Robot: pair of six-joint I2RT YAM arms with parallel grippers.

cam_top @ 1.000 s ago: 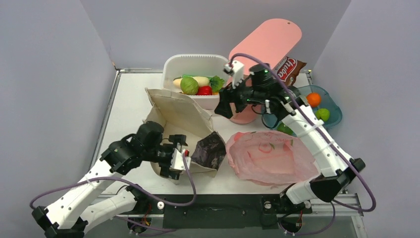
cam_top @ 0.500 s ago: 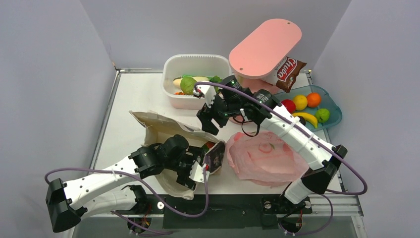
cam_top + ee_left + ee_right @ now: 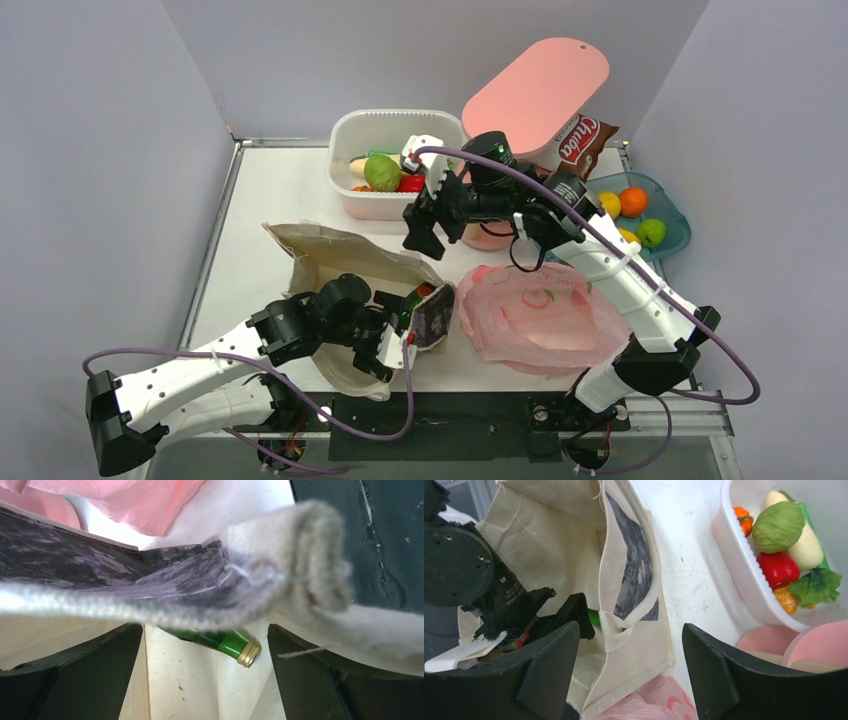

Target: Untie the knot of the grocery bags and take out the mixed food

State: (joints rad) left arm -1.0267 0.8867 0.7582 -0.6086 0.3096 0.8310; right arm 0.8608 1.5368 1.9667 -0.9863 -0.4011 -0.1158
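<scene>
Seen from overhead, a beige canvas tote (image 3: 330, 250) stands open near the front edge of the worktop, left of centre. Its mouth faces up and its dark patterned patch (image 3: 433, 315) is folded at the opening.

The left tool (image 3: 395, 332) sits at that mouth with its fingers spread wide. In the left wrist view the tote's thick rim (image 3: 310, 540) crosses the gap between the fingers of the tool (image 3: 205, 630) without being pinched. Behind the rim, inside the tote, lies a green glass bottle (image 3: 222, 640) with a gold cap.

The right tool (image 3: 425, 225) hangs above the tote's far side, also spread wide, with nothing between its fingers. Its wrist view looks down on the patch (image 3: 636, 565) and the left arm's tool below.

A crumpled pink plastic bag (image 3: 540, 315) lies flat just to the right of the tote, by the front edge.

A white tub (image 3: 345, 125) stands at the middle of the back edge. It holds a round green vegetable (image 3: 778, 526), a white radish (image 3: 806, 542), a leafy green (image 3: 816, 586) and a red pepper (image 3: 779, 569).

A dark brown crisp packet (image 3: 585, 143) stands near the back right corner, partly behind a tilted pink lid (image 3: 535, 85). A blue tray (image 3: 680, 215) of fruit sits by the right edge.
</scene>
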